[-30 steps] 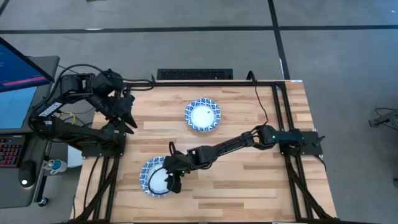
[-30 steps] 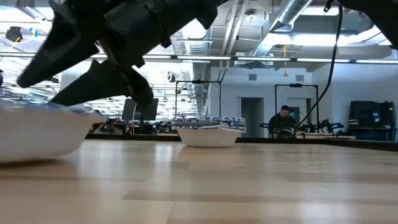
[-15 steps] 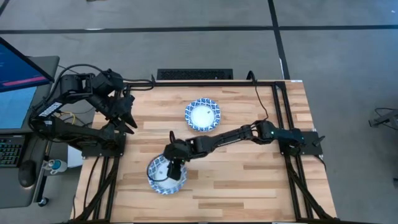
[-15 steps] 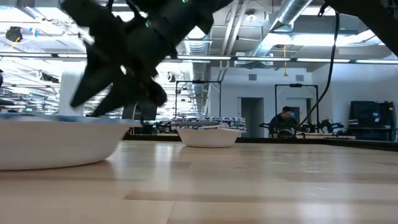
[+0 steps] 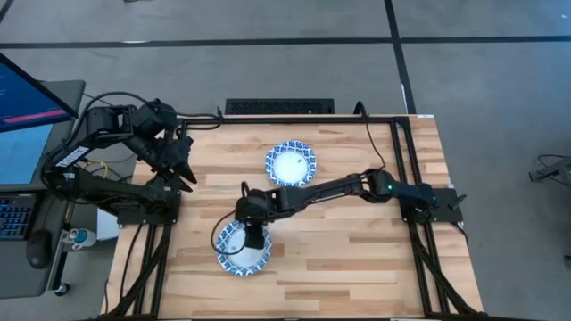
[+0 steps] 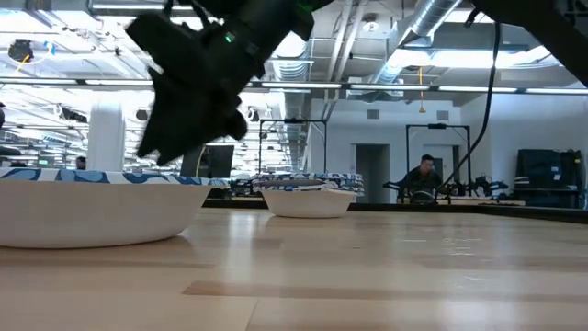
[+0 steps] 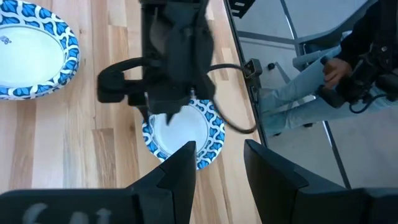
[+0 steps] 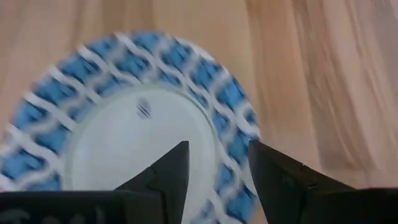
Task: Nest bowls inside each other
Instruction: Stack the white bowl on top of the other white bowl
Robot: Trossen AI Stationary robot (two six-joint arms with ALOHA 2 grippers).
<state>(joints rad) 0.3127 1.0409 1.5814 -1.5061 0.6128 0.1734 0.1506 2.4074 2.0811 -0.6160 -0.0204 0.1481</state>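
Two blue-and-white rimmed bowls show, each resting on its base on the wooden table. One bowl point(image 5: 291, 164) point(image 6: 308, 200) point(image 7: 28, 53) sits toward the far middle. The other bowl point(image 5: 234, 256) point(image 6: 92, 211) point(image 7: 180, 132) point(image 8: 124, 143) sits near the near edge. My right gripper point(image 5: 253, 238) point(image 6: 170, 147) point(image 8: 217, 155) hovers open over the far part of the near bowl, pointing down, its fingertips a little above the rim. My left gripper point(image 5: 186, 171) point(image 7: 217, 158) waits open at the table's far left corner.
Black frame rails point(image 5: 400, 169) run along the table's right side and a rail point(image 5: 278, 116) along its far edge. A monitor and keyboard point(image 5: 18, 116) stand off the left edge. Bare wood point(image 5: 357, 250) lies right of the near bowl. A person point(image 6: 421, 176) sits in the room behind.
My right gripper moved toward the far edge, turning from a leftward slant toward pointing down. The near bowl slid a short way toward the table's right and stayed upright on the table. The far bowl and my left arm kept still.
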